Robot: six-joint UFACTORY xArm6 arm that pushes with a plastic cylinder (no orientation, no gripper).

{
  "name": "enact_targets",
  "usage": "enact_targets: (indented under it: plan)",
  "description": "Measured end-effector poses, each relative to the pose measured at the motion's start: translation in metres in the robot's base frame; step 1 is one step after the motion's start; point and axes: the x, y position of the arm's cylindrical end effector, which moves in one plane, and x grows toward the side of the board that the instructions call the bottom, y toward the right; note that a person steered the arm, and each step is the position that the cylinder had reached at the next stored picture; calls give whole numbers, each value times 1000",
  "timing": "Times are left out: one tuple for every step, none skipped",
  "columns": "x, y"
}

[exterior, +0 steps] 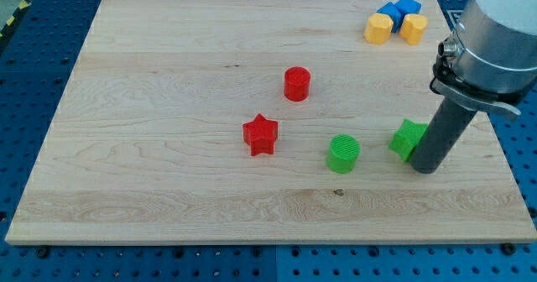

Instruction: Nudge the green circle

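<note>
The green circle (343, 153) is a short green cylinder standing on the wooden board (168, 106), right of centre toward the view's bottom. My tip (425, 168) rests on the board to the right of it, about a hundred pixels away. The dark rod stands against the right side of another green block (407, 138), whose shape is partly hidden by the rod. The rod does not touch the green circle.
A red star (261, 134) lies left of the green circle. A red cylinder (296, 83) stands above them. At the view's top right are two blue blocks (398, 9) and two yellow blocks (379, 28) (414, 28) in a cluster.
</note>
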Motion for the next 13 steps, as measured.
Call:
enact_targets:
  plan:
    - [-14,0]
    - [0,-9]
    - [30,-33]
    - [36,-77]
    - [36,-126]
    - [36,-136]
    - [36,-136]
    - [36,-136]
    - [35,-131]
    - [34,-121]
    - [24,-111]
    - [13,-111]
    - [13,-111]
